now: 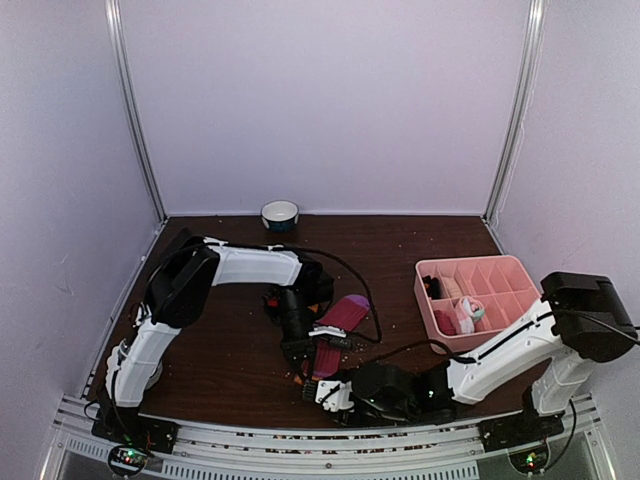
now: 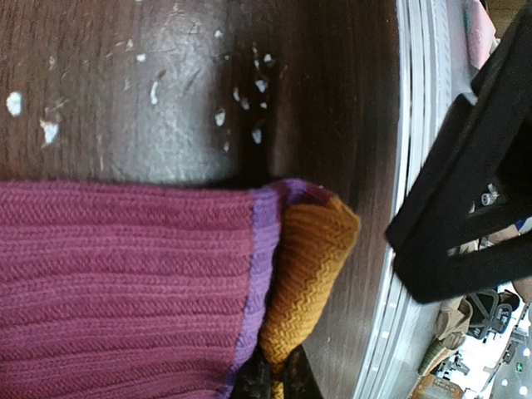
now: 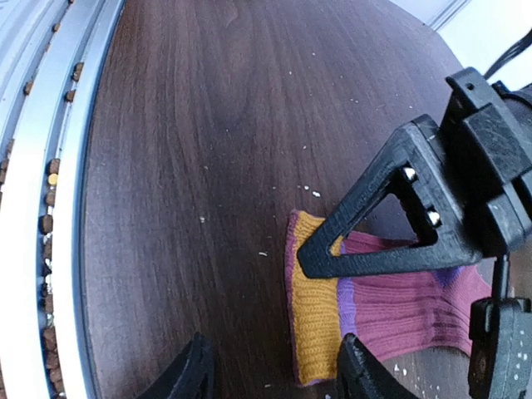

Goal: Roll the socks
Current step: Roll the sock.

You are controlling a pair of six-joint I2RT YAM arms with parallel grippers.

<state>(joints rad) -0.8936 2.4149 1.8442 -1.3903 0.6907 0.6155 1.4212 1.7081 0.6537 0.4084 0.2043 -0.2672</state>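
Fingers of the right gripper (image 3: 277,370) stand apart at the near side of the purple-magenta striped sock (image 3: 399,307), which lies on the bench (image 3: 183,166). The left gripper (image 3: 309,259), fingers together, touches the sock's orange end (image 3: 316,324), perhaps pinching fabric. Right of the sock sits a pink divided tray (image 1: 520,268); beyond the sock, a bowl (image 1: 280,214).

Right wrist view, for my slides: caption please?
Left gripper holds the orange end of the magenta sock between the open right gripper fingers.
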